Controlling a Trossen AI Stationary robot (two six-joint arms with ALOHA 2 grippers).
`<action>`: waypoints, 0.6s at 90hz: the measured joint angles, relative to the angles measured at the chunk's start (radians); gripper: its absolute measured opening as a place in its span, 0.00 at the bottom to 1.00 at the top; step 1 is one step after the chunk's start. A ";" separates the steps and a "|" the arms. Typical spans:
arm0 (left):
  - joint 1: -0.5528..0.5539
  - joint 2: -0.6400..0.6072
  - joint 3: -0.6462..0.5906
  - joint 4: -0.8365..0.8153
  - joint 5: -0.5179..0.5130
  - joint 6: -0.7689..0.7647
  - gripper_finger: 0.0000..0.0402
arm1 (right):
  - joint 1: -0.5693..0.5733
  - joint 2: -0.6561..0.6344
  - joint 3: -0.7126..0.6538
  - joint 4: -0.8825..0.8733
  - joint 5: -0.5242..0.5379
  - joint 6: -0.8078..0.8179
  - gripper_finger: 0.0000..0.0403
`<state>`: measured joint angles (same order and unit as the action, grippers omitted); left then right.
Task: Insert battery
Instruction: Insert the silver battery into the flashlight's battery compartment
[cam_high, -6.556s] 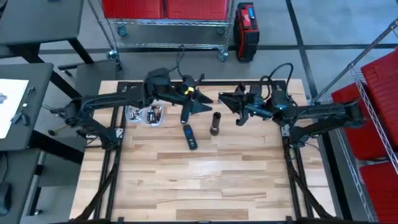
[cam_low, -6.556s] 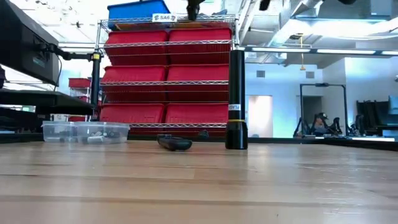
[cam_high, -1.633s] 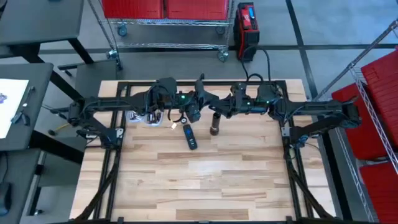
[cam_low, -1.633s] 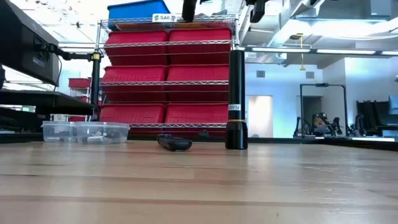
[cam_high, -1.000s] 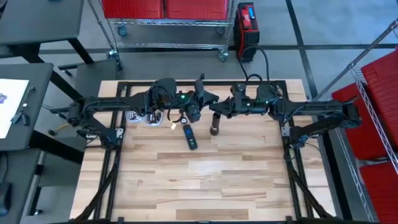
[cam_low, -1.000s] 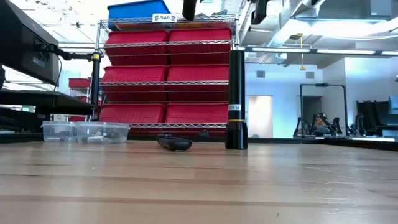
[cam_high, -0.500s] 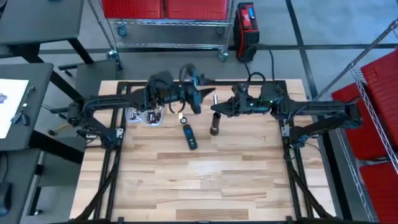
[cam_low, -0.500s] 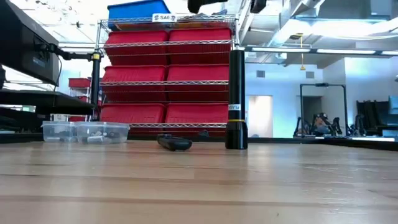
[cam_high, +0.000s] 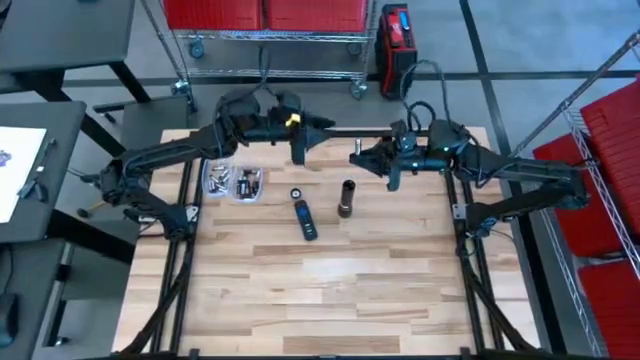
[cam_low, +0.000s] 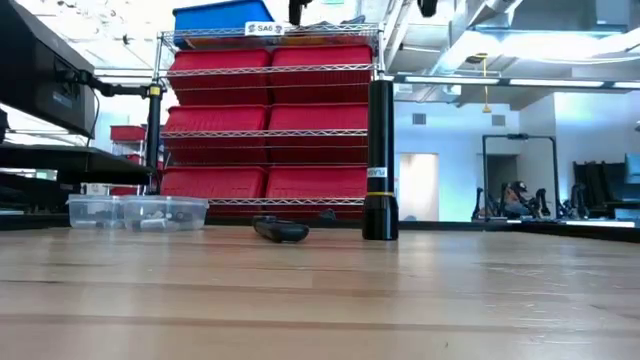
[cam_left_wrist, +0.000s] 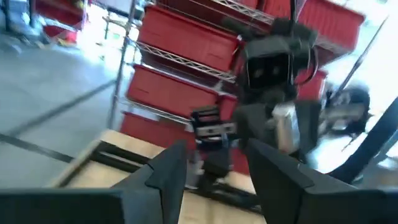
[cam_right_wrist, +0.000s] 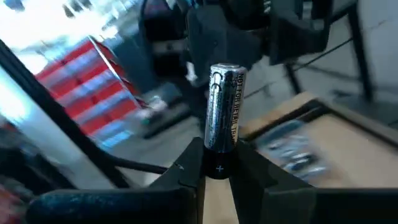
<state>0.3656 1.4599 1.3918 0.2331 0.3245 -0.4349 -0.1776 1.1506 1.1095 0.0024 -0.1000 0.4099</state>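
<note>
Here the battery (cam_right_wrist: 223, 106) stands pinched in the right tool (cam_right_wrist: 216, 167).

The high view looks straight down on the whole tabletop (cam_high: 330, 280) and both arms. The low view sits at tabletop level, facing the red shelves (cam_low: 270, 120). Each wrist view looks close past its own fingers (cam_left_wrist: 168, 174) toward the other arm.

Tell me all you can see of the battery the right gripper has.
The battery is a silver metallic cylinder with dark print running along its side and a flat cap on its free end. The right gripper clamps its other end between both fingers. In the high view it is held in the air above the table, beyond the flashlight body.
</note>
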 joint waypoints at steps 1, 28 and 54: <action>-0.003 0.001 0.000 0.002 0.004 -0.006 0.36 | 0.000 0.002 0.000 -0.004 0.003 -0.014 0.09; -0.060 -0.001 0.000 0.014 -0.005 -0.007 0.36 | 0.000 0.047 -0.001 0.037 0.046 -0.158 0.09; -0.115 0.031 0.000 0.103 -0.075 0.068 0.36 | 0.000 0.049 -0.001 0.059 0.048 -0.175 0.09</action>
<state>0.2503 1.4905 1.3921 0.3361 0.2490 -0.3665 -0.1772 1.1995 1.1084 0.0611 -0.0525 0.2344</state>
